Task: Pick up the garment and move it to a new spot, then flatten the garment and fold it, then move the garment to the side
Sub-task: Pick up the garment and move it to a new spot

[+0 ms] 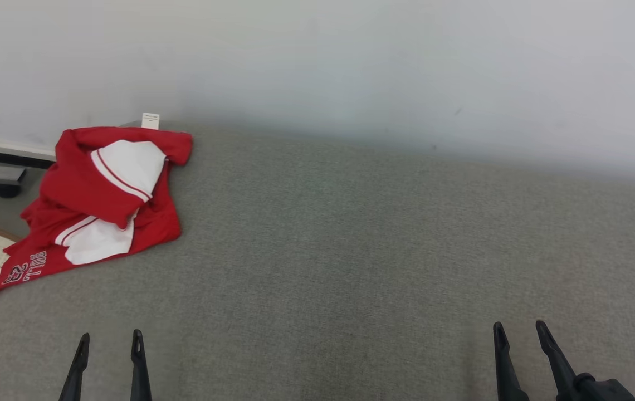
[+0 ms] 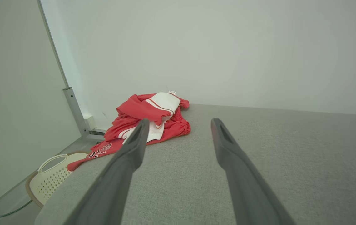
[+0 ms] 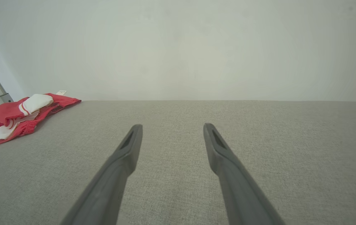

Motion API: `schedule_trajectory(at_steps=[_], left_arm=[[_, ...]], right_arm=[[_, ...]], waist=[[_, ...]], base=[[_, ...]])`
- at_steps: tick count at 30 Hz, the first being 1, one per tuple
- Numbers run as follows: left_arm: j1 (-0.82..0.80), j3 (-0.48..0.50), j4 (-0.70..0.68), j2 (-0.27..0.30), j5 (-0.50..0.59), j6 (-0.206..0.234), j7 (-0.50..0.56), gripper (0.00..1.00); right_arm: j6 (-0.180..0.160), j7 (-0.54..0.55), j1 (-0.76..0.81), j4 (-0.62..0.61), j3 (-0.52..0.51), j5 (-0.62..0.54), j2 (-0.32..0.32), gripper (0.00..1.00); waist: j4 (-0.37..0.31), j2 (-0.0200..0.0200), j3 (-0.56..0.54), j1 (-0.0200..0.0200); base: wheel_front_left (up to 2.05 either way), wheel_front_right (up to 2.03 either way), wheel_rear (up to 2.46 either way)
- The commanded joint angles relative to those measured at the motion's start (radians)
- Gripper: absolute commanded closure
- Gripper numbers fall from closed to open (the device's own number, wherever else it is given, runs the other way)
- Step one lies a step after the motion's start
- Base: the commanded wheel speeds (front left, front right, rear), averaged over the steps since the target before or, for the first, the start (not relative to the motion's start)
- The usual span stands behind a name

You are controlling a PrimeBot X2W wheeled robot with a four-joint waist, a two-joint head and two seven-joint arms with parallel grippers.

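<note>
Bunching in soft folds on coarse grey fabric (image 1: 351,250) lies the red-and-white garment (image 1: 100,195); left gripper (image 1: 110,340) and right gripper (image 1: 519,328) gape empty.

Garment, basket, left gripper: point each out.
garment (image 1: 81,192), head view, on the red folded-over panel.
basket (image 2: 56,179), left wrist view, on the perforated side wall.
left gripper (image 1: 111,335), head view, midway between its open fingertips.

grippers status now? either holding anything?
Left gripper: open, holding nothing.
Right gripper: open, holding nothing.
</note>
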Motion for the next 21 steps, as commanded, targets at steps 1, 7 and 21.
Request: schedule_trajectory(at_steps=[1, 7, 21], left_arm=[[0.005, 0.004, 0.001, -0.001, 0.001, 0.001, -0.004, 0.0], [0.015, 0.016, 0.01, -0.001, -0.008, -0.006, -0.004, 0.0], [0.033, 0.026, 0.005, -0.001, -0.026, 0.006, -0.004, 0.0]], right_arm=[[0.003, -0.001, 0.013, -0.002, 0.003, 0.004, 0.001, 0.0], [0.003, -0.001, 0.012, 0.001, 0.006, -0.003, 0.0, 0.0], [0.003, -0.001, 0.016, 0.006, 0.023, -0.001, 0.0, 0.0]], waist=[[0.056, -0.0001, -0.008, 0.0], [0.117, -0.0001, -0.013, 0.0], [0.192, -0.0001, -0.024, 0.0]], base=[[0.0, 0.0, 0.0], [0.0, 0.0, 0.0], [0.0, 0.0, 0.0]])
